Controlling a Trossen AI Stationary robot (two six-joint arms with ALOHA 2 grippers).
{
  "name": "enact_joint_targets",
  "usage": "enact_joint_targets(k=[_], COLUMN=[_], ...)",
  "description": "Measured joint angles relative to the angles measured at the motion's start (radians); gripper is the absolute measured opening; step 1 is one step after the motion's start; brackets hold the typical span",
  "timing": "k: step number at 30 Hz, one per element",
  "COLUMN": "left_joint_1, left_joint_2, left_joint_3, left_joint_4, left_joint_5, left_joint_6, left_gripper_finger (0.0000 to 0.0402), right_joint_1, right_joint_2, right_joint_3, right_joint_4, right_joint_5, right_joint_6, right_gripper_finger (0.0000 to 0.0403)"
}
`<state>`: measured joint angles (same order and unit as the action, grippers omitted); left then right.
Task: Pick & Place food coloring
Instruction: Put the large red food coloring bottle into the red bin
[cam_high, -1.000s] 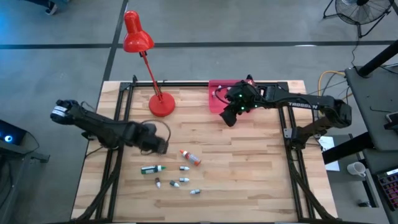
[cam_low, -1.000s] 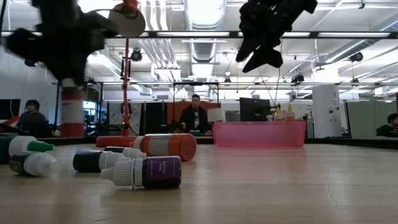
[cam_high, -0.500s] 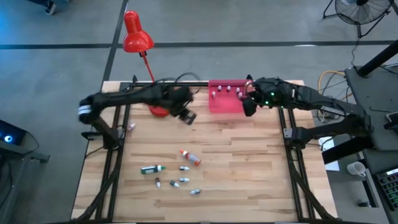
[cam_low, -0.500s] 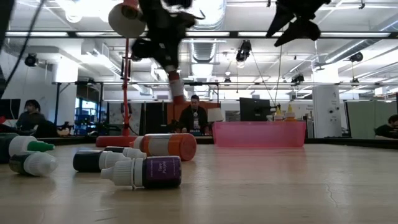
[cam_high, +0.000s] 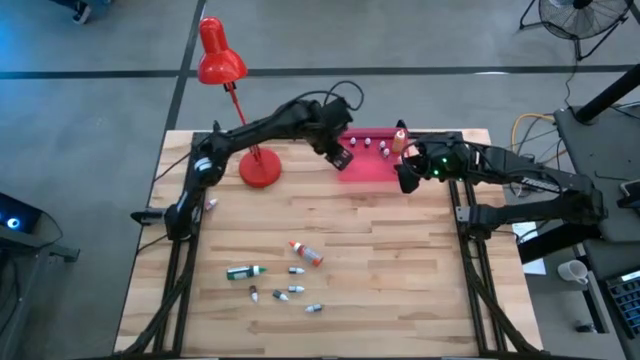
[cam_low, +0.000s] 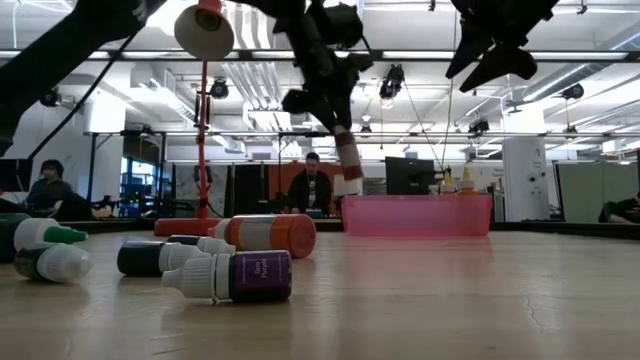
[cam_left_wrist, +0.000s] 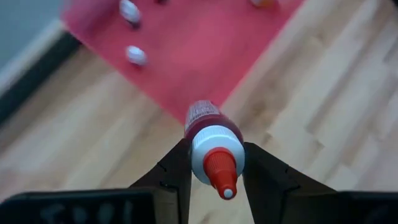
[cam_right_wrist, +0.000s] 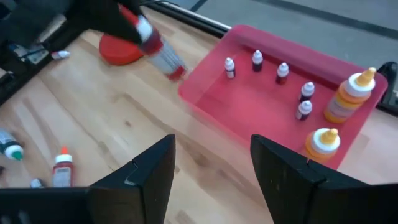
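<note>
Left gripper clamps a red-capped bottle upper centre over the pink tray; right gripper gapes empty.

bare table centre, lamp rear-left

You're working in an open-plan lab or office hall: exposed silver ceiling ducts and strip lights hang overhead, people sit at desks with dark monitors behind the slatted wooden table, above a grey concrete floor.
</note>
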<state>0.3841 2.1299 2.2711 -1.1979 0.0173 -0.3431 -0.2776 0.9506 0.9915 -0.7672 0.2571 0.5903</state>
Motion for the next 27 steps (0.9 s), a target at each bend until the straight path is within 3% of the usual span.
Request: enact_joint_targets(k=[3, 12, 19, 27], left_joint_1=[0.013, 0.022, 0.041, 0.052], left_joint_2=[-0.001, 0.003, 0.037, 0.113], left_joint_3=[-0.071, -0.079, -0.082, -0.084], left_joint_4=[0.079, 0.246, 0.244, 0.212], left_joint_5=[0.056, 0.006, -0.027, 0.01], left_joint_6=[-0.011, 0.033, 0.062, 0.097], left_gripper_finger=[0.009, 0.009, 0.0089, 0.009], right_joint_1=[-0.001, -0.006, -0.006, -0.006], right_joint_2=[0.0, 0.013, 0.052, 0.094], right_joint_3=[-0.004, -0.011, -0.013, -0.013], right_joint_4=[0.001, 0.008, 0.037, 0.043], right_joint_5=[0.035, 0.047, 0.06, 0.057], right_joint_6=[-0.002, 0.049, 0.088, 0.116], right_gripper_finger=[0.0201, 0.0201, 0.0201, 0.0201])
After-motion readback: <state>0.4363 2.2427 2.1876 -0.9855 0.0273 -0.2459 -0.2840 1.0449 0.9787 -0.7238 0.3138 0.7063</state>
